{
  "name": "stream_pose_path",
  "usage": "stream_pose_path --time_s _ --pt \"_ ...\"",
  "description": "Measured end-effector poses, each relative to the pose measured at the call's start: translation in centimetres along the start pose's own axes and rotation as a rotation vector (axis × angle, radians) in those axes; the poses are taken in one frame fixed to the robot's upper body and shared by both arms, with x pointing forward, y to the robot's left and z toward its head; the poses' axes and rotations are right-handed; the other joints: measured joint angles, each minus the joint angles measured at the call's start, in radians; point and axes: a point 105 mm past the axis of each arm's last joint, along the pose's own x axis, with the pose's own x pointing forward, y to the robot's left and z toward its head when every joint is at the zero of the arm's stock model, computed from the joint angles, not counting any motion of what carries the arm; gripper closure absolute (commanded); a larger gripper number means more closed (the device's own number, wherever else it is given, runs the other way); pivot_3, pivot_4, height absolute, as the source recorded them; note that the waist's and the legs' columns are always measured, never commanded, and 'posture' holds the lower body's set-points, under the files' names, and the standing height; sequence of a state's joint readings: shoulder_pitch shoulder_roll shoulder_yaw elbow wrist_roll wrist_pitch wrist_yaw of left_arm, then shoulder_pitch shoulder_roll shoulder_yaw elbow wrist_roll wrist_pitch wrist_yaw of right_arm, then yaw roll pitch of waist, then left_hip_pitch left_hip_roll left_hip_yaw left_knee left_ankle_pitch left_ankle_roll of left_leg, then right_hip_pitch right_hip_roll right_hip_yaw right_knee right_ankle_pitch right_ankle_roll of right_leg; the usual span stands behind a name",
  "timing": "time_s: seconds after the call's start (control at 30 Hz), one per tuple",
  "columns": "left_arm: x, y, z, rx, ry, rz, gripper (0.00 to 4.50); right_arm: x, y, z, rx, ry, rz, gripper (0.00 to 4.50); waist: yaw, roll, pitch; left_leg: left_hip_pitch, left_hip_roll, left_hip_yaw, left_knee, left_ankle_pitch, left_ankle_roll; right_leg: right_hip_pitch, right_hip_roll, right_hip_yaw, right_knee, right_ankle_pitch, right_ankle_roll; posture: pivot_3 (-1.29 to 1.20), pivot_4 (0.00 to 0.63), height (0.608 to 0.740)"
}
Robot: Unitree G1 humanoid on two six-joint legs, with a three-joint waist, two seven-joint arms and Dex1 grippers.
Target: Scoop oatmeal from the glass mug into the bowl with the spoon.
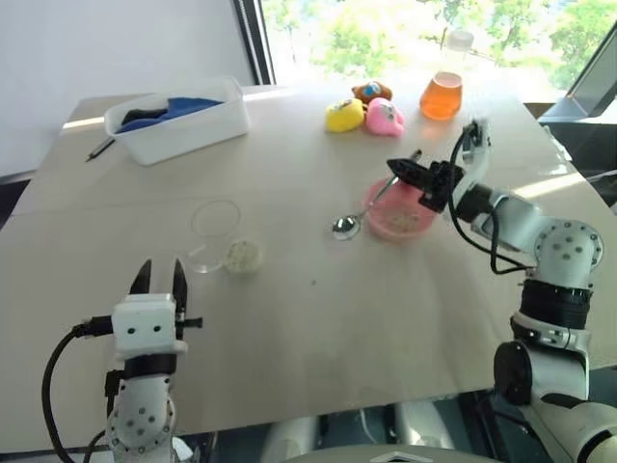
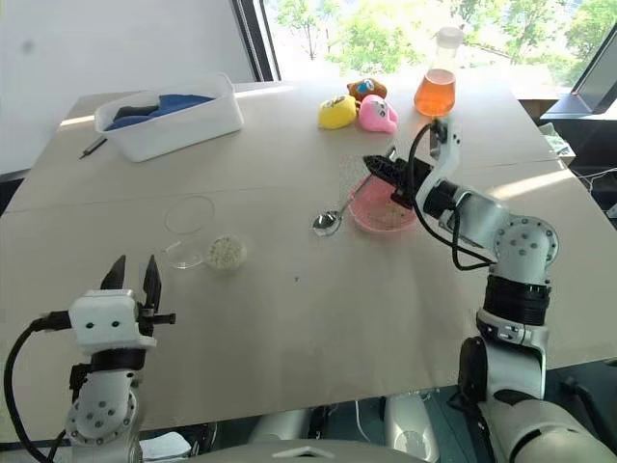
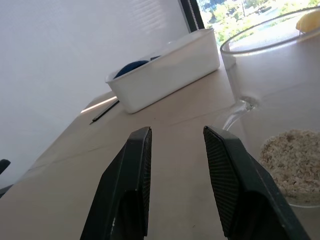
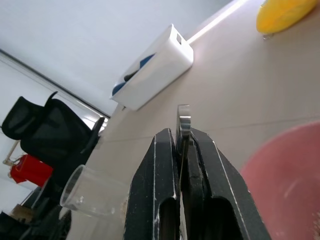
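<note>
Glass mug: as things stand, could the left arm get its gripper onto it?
Probably yes. The left gripper is open and empty, the glass mug stands upright on the table just ahead of it, and nothing stands between them.

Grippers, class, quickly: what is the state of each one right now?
Left gripper: open, holding nothing, near the glass mug.
Right gripper: shut on the spoon handle, above the bowl.

An office: big window (image 1: 424, 29), black desk chair (image 4: 50, 127), wide table (image 1: 318, 318).
</note>
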State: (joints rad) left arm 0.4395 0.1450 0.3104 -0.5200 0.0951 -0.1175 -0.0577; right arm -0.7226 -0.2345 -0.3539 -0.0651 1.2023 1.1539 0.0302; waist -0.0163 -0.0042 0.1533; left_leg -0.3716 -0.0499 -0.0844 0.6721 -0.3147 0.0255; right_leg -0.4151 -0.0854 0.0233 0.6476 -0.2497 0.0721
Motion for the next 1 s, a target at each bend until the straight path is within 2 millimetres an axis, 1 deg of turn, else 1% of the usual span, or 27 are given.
stream_pose_path --time_s 0.07,0.2,0.33,0.47,0.6,0.8,0.9,1.0 --pt "0.0 0.1 -0.6 0.006 0.009 -0.007 2.81 0.0 0.3 0.2 0.019 -0.011 0.008 4.50 0.001 0.000 0.000 0.000 0.000 0.000 0.000 0.000 0.000 0.000 0.000 0.000 0.000 0.000 0.000 0.00 0.150 0.740" --pt "0.2 0.2 -1.1 0.003 0.010 -0.010 2.81 0.1 0.5 0.2 0.037 -0.011 0.004 4.50 0.002 0.000 0.000 0.000 0.000 0.000 0.000 0.000 0.000 0.000 -0.001 0.000 0.000 0.000 0.000 0.00 0.150 0.740" --pt "0.8 0.1 -1.2 -0.011 0.001 -0.009 2.81 0.1 0.5 0.2 0.042 -0.014 0.002 4.50 0.002 0.000 0.000 0.000 0.000 0.000 0.000 0.000 0.000 0.000 0.000 0.000 0.000 0.000 0.000 0.00 0.150 0.740" --pt "1.2 -0.6 -0.8 -0.037 -0.020 -0.040 2.81 0.0 0.4 0.5 0.043 -0.034 -0.008 4.50 0.001 0.000 0.000 0.000 0.000 0.000 0.000 0.000 0.000 0.000 0.000 0.000 0.000 0.000 0.000 0.00 0.150 0.740" --pt "0.8 -0.8 -1.0 -0.036 -0.013 -0.063 2.81 -0.3 0.2 0.2 0.039 -0.034 -0.018 4.50 0.001 0.000 0.000 0.000 0.000 0.000 0.000 0.000 0.000 0.000 0.000 0.000 0.000 0.000 0.000 0.00 0.150 0.740" --pt "-1.0 -1.0 -1.9 -0.038 0.033 -0.098 2.81 -0.5 0.0 0.0 0.033 -0.033 -0.028 4.50 0.001 0.000 0.000 0.000 0.000 0.000 0.000 0.000 0.000 0.000 -0.001 0.000 0.000 0.000 0.000 0.00 0.150 0.740" --pt "-1.0 -1.7 -1.7 -0.052 0.026 -0.125 2.81 -0.5 0.0 -0.1 0.036 -0.032 -0.030 4.50 0.004 0.000 0.000 0.000 0.000 -0.001 0.000 0.000 0.000 0.000 -0.001 -0.001 0.000 0.000 0.000 0.00 0.150 0.740" --pt "-0.3 -2.0 -1.1 -0.058 -0.008 -0.129 2.81 -0.5 -0.2 -0.3 0.038 -0.029 -0.033 4.50 0.003 0.000 0.000 0.000 0.000 -0.001 0.000 0.000 0.000 0.000 0.000 -0.001 0.001 0.000 0.000 0.00 0.150 0.740"
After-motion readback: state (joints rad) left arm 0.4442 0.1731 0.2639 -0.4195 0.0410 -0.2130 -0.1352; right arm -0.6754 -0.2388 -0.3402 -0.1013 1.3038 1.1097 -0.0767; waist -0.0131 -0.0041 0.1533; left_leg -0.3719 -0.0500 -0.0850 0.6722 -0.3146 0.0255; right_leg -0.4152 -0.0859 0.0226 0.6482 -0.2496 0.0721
